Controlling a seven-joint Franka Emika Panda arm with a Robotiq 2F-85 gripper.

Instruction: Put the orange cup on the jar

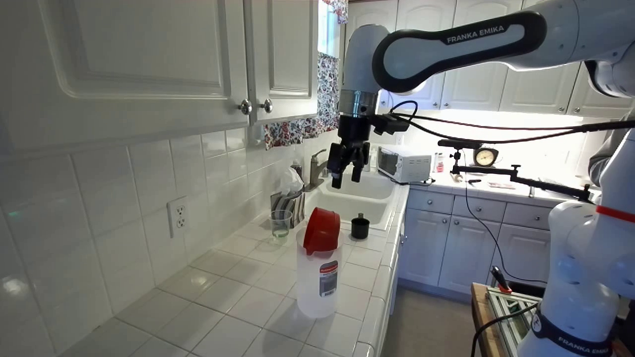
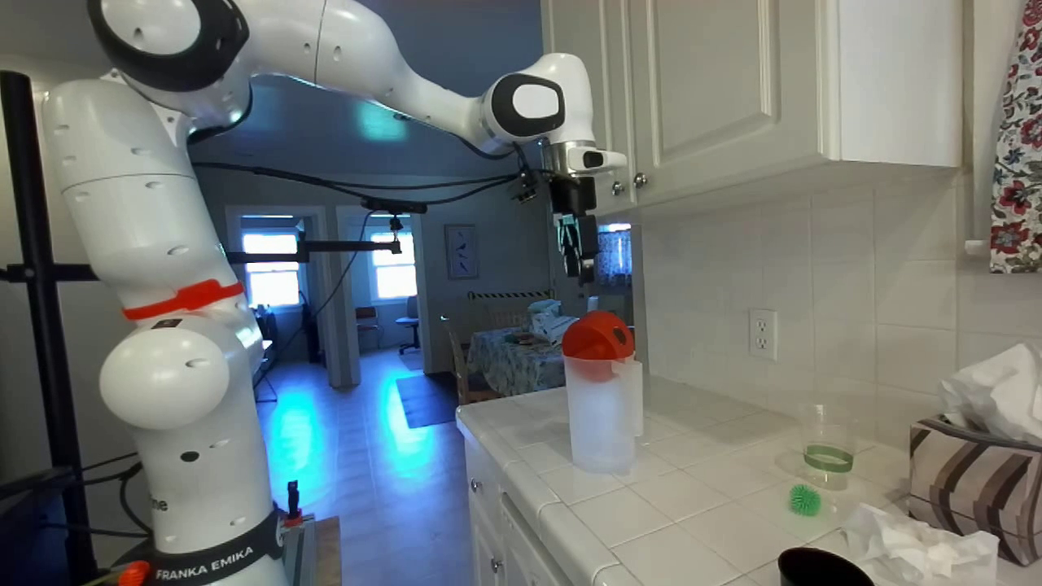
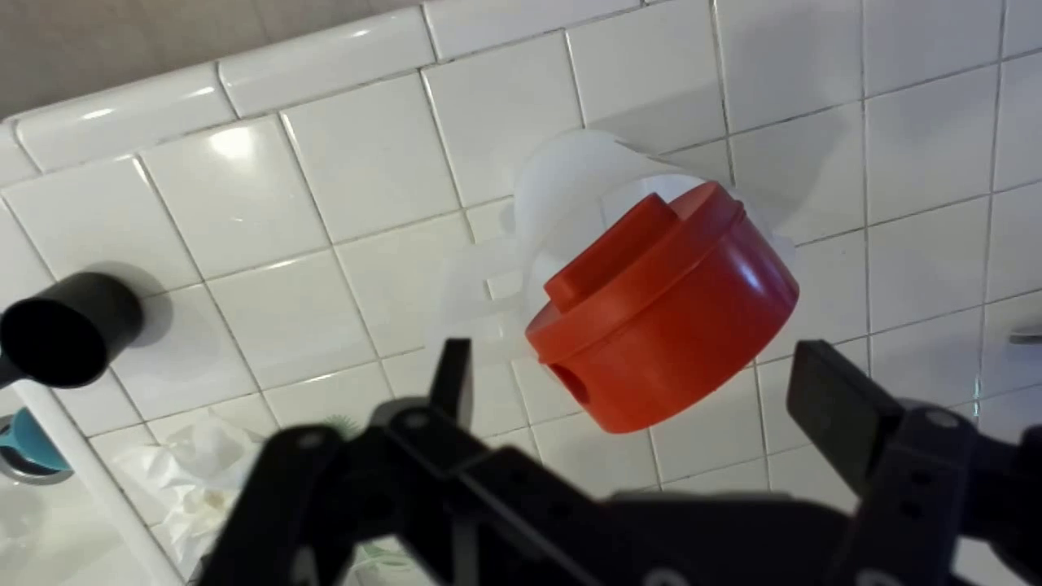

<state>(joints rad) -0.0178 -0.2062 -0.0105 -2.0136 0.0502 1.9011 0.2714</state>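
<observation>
Tiled counter (image 1: 218, 290), orange cup (image 2: 598, 335) tilted partway inside frosted jar (image 2: 601, 423), lower part dimly visible, fingers (image 3: 842, 411) apart

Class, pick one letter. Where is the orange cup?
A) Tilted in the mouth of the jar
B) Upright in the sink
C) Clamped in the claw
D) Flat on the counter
A: in both exterior views the orange cup leans in the mouth of the jar, with the claw open and apart from it.

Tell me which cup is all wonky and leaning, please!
It's the orange-red cup, tilted in the mouth of the cloudy jar. The black cup and the clear green-banded cup both stand upright on the counter.
</observation>
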